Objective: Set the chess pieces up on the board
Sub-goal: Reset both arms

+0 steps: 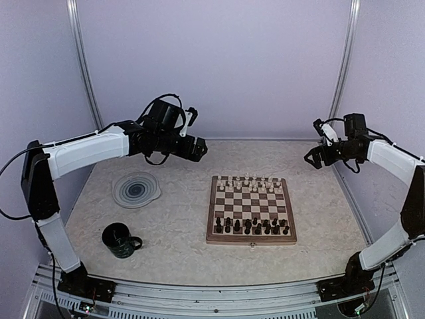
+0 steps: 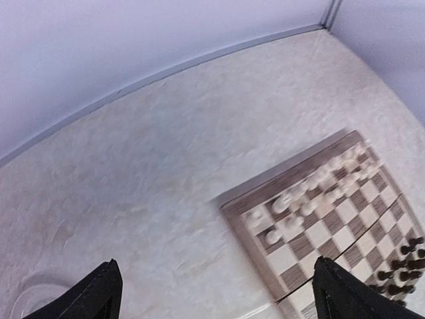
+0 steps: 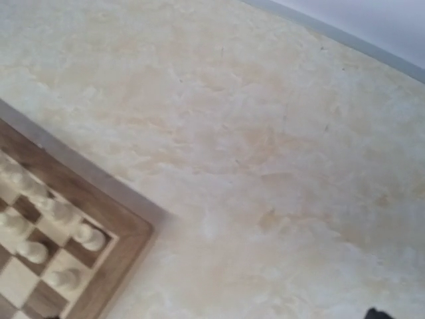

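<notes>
The chessboard (image 1: 251, 203) sits on the desk (image 1: 172, 219), with cream pieces (image 1: 247, 181) on its far rows and dark pieces (image 1: 251, 226) on its near rows. The left tool (image 1: 201, 149), spread wide and empty, hangs beyond the chessboard's far-left corner. The right tool (image 1: 311, 158), also spread wide, hangs beyond the far-right corner. Neither looks clearly nearer.

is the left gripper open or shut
Open. In the left wrist view the left gripper has its two fingers spread to opposite sides, with nothing held between them.
</notes>
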Available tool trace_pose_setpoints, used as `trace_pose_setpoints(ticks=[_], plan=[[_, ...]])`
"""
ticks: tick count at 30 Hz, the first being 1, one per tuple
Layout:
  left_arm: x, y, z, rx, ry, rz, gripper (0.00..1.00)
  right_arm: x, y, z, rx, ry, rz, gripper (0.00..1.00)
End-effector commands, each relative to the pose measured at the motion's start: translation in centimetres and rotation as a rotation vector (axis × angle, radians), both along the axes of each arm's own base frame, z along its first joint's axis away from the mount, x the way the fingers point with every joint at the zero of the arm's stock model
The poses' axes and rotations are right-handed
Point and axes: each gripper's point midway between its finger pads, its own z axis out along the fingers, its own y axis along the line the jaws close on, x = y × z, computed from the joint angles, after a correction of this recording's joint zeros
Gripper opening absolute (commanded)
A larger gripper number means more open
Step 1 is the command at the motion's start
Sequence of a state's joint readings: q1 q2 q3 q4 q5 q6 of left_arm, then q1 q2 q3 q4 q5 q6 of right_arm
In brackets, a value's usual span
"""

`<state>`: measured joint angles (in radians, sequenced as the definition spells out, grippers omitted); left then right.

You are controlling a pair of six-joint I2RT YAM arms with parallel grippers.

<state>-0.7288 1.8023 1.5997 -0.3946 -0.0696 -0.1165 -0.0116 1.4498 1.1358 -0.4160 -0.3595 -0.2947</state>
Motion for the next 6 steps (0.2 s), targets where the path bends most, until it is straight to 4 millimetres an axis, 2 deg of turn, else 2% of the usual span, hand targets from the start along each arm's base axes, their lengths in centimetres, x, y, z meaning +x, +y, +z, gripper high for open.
trace_pose_setpoints(ticks=[1, 3, 6], plan=[[0.6, 4.4, 0.8, -0.034, -0.071, 0.145, 0.99, -0.3, 0.6, 4.9, 0.086, -0.153, 0.0, 0.99], [0.9, 5.9, 1.5, -0.06, -0.093, 0.175, 0.99, -0.6, 0.9, 6.2, 0.095, -0.193, 0.013, 0.99], [1.1, 7.1, 1.8, -0.107, -0.102, 0.175, 0.99, -1.0, 1.2, 6.8, 0.121, -0.214, 0.02, 0.99]])
